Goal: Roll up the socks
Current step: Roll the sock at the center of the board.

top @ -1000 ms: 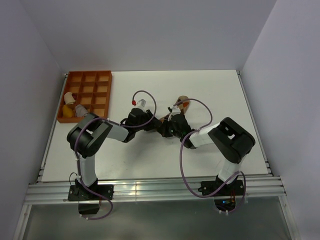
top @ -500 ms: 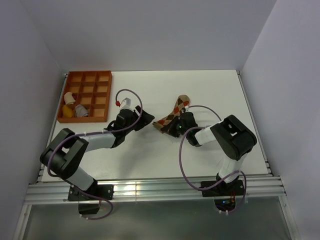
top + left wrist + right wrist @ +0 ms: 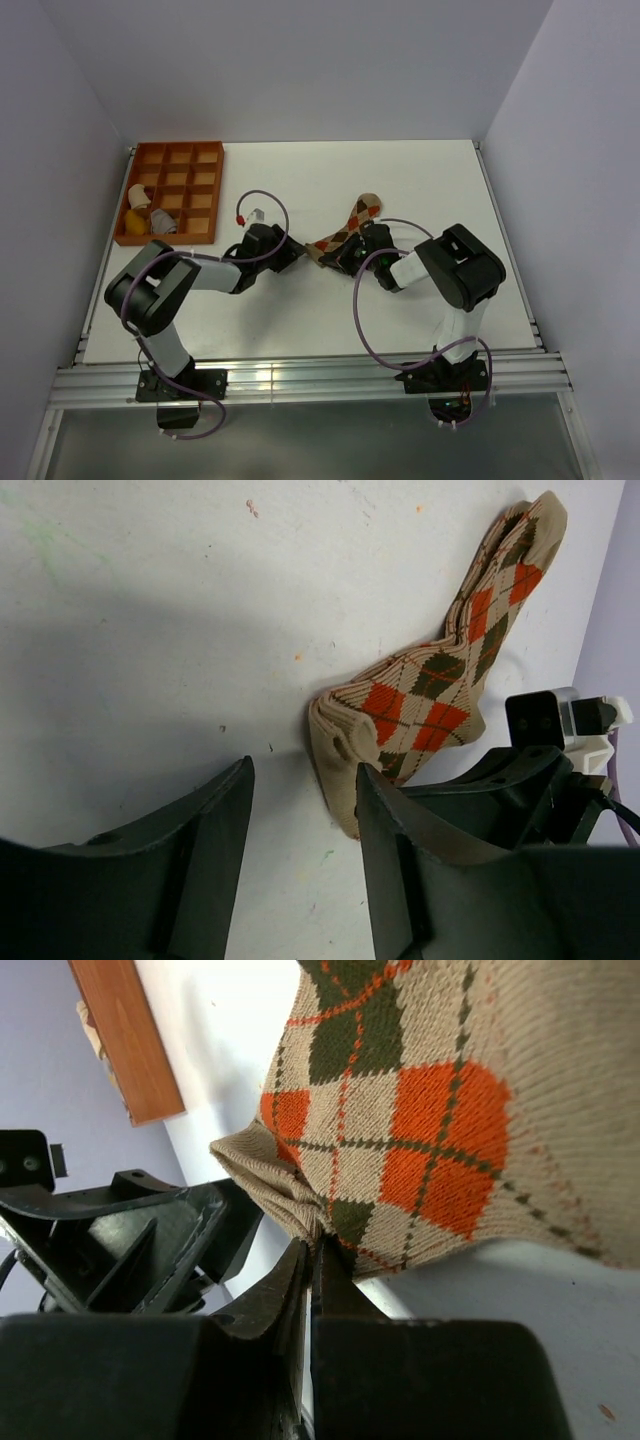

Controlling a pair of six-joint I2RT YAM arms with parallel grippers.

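The argyle sock [image 3: 350, 222], tan with orange-red and dark brown diamonds, lies near the middle of the white table [image 3: 430, 180], running on a slant from the two grippers up towards the far right. Its near end is bunched and folded over. The right gripper [image 3: 313, 1248] has its fingers pressed together on that bunched edge, pinching a fold of the knit. The left gripper [image 3: 302, 785] sits low just to the left of the same end, its fingers apart and holding nothing. At the far left stands an orange compartment tray [image 3: 196, 170], with a few pale bundles [image 3: 146, 214] in its left cells that I cannot make out.
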